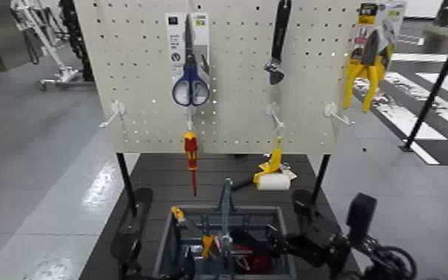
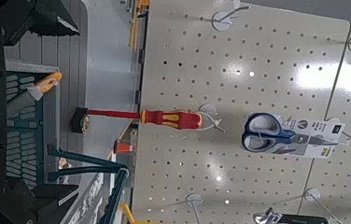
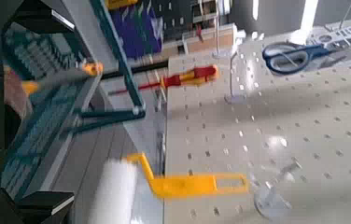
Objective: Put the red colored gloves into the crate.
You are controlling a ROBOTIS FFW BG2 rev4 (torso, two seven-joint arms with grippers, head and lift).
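The red gloves (image 1: 255,261) are contained in the grey-blue basket (image 1: 164,244), with the right gripper (image 3: 50,114) spread apart, presumably for their release, and the left gripper (image 2: 73,114) also parted beside it.

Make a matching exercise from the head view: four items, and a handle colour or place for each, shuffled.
Column 1
1. Scissors
2. Red gloves
3. Pliers
4. Screwdriver

Column 2
A. Red-and-yellow handle
B. Plain yellow handles
C. Inside the crate
D. Blue handles

Pairs: 1-D, 2-C, 3-B, 4-A
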